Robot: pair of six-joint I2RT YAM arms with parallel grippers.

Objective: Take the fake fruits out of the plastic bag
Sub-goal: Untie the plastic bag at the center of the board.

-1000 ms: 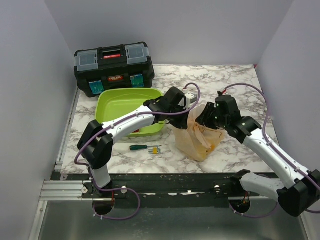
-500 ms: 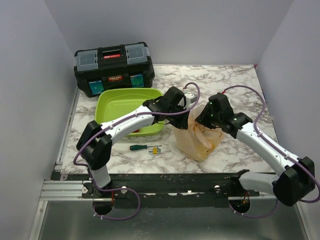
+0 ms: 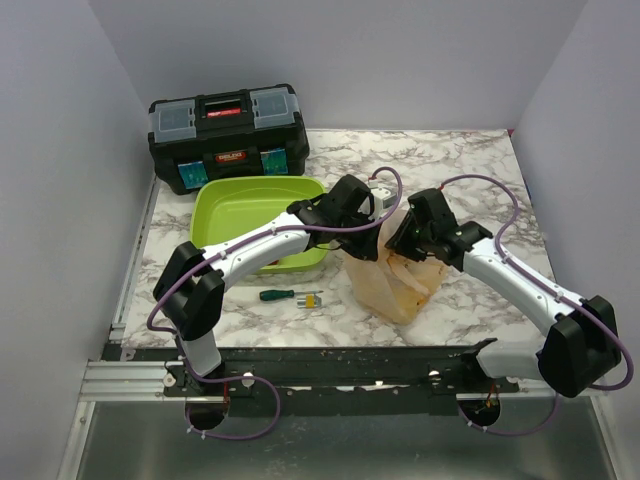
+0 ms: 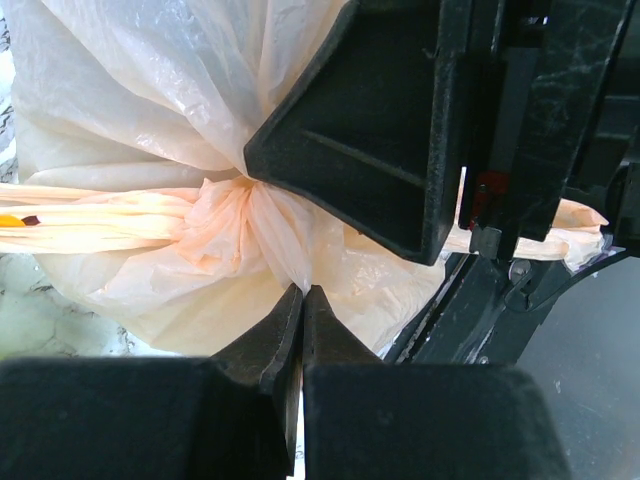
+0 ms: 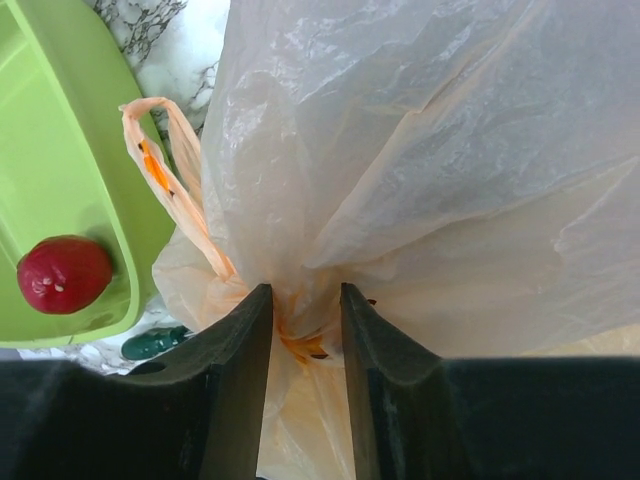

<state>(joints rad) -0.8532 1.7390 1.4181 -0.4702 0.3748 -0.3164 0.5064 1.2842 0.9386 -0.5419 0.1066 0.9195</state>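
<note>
The peach-orange plastic bag [image 3: 395, 280] stands on the marble table between both arms, its top bunched into a knot [image 4: 225, 215]. My left gripper [image 3: 372, 238] is shut on a thin fold of the bag [image 4: 302, 292] just below the knot. From the other side, my right gripper [image 3: 407, 240] has its jaws pressed onto the gathered neck [image 5: 305, 305], with crumpled plastic filling the gap. One bag handle loop [image 5: 165, 170] hangs free. The fake fruits are hidden inside the bag; only a vague orange tint shows through the plastic.
A lime-green tray [image 3: 215, 215] lies left of the bag with a shiny red ball [image 5: 65, 273] in it. A green-handled screwdriver [image 3: 288, 295] lies on the table in front of the tray. A black toolbox [image 3: 228, 135] stands at the back left.
My right arm has swung left and its gripper has closed in on the bag's neck, nearer the left gripper. The left arm and the bag have hardly moved.
</note>
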